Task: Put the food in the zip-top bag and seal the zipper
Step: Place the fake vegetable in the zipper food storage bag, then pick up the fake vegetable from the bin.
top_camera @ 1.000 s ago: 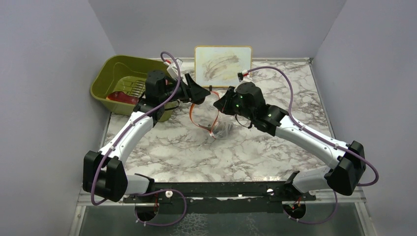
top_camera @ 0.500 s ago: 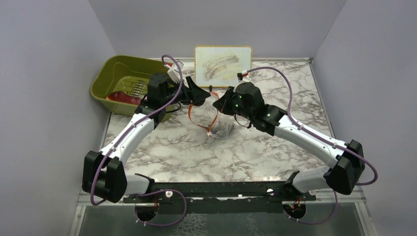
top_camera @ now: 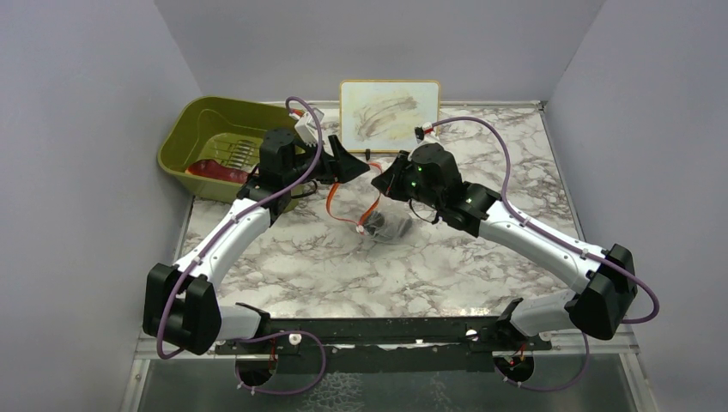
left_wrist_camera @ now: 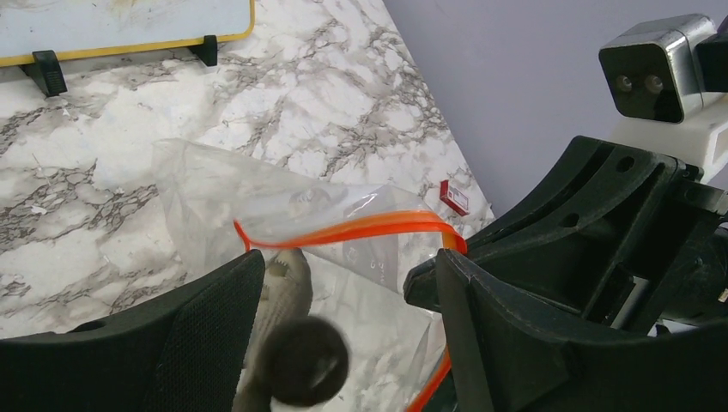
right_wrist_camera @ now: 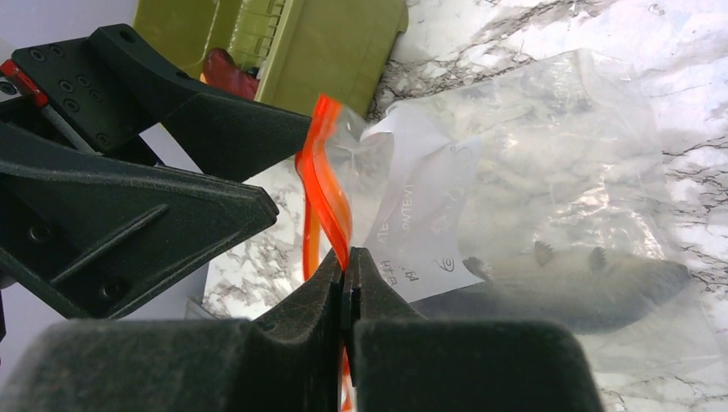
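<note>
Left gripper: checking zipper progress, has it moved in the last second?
Hardly: the left gripper has stayed about in place, only its jaws have opened wider.

Orange zipper (left_wrist_camera: 360, 227) within spread left hand (left_wrist_camera: 348, 283)

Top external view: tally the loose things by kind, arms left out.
Olive-green bin: 1
Zip-top bag: 1
Yellow-framed board: 1
Toy foods that show: 3, a grey toy fish and a dark round piece in the bag, and a red piece in the bin
Total: 6
</note>
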